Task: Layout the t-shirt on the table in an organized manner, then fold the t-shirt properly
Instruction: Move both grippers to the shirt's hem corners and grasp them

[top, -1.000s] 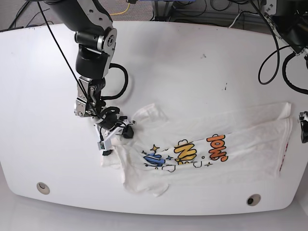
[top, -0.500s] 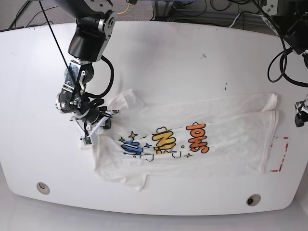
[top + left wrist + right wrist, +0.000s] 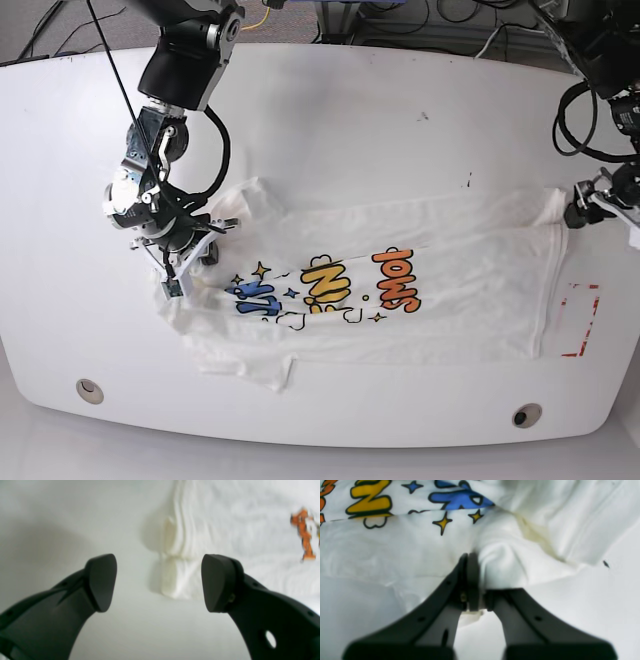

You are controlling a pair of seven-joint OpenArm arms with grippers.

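At the left of the base view, the right arm's black gripper (image 3: 178, 282) is clamped on a bunched fold of the white short-sleeved cloth t-shirt (image 3: 400, 300), near its left end. In the right wrist view the jaws are pressed together with white cloth pinched between them (image 3: 475, 585).

The t-shirt lies spread lengthways across the middle of the large white smooth table (image 3: 350, 130), its blue, yellow and orange cartoon lettering (image 3: 325, 283) facing up, left of centre. Two round grommet holes (image 3: 90, 387) sit near the lower edge.

At the right, a red tape rectangle (image 3: 580, 320) shows just beside the shirt's right end. Above it, the left arm's black gripper (image 3: 590, 205) hovers near the shirt's upper right corner; the left wrist view shows its jaws wide apart (image 3: 158, 582), holding nothing.
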